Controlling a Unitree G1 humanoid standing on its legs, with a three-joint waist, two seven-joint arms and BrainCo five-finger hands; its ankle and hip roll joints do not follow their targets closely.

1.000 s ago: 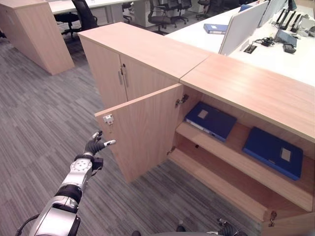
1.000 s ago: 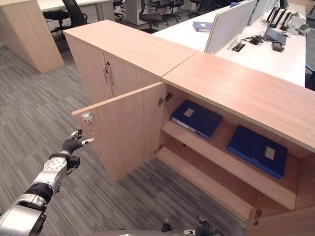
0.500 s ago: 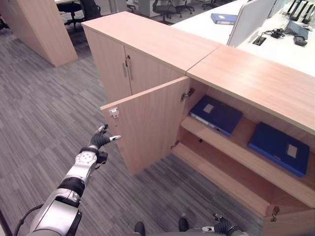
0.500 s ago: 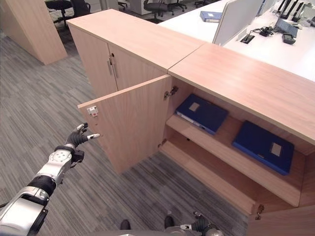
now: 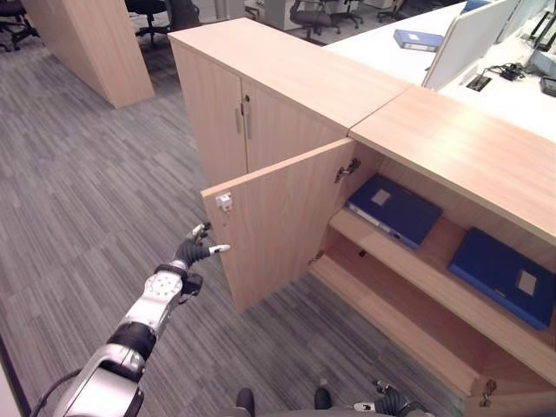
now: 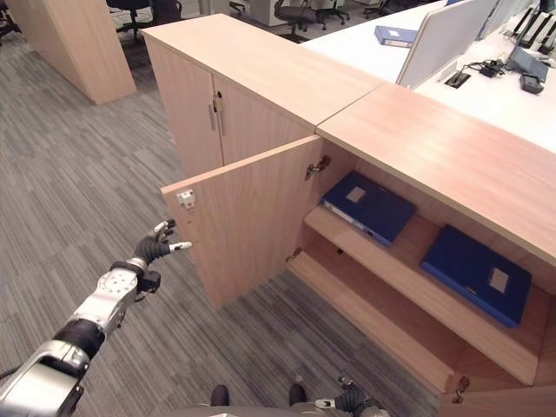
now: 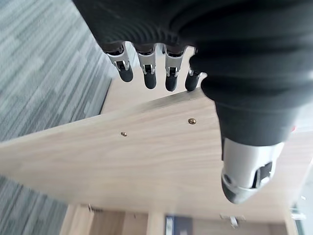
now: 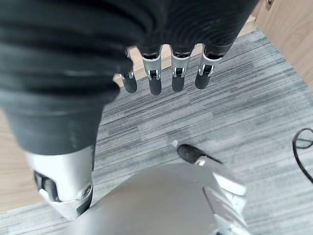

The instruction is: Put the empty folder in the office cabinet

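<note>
Left hand (image 5: 193, 253): stuck out toward the free edge of the open door (image 5: 278, 221), just short of it. Fingers were loose and spread, holding nothing. Couldn't tell for sure from the head views if a fingertip touched the wood.

Right hand (image 8: 166, 68): hung low near the robot over the carpet (image 5: 87, 200), fingers straight and relaxed, nothing in it.

Cabinet (image 5: 452, 148): light wood, low, its left door swung out toward the near left, showing two shelves inside.

Folders: two blue ones lay flat on the upper shelf (image 5: 417, 265). Left folder (image 5: 393, 208) sat just inside the hinge side, right folder (image 5: 504, 276) well apart from it further right.

Which way they pointed: both lay face up with a pale label on top. Long axis of each ran slanted, from far left to near right, roughly along the shelf.

Other stuff: a second cabinet (image 5: 287, 74) with shut doors stood touching on the left, and a white desk (image 6: 486, 82) behind had another blue folder (image 5: 418, 39) lying on it.
</note>
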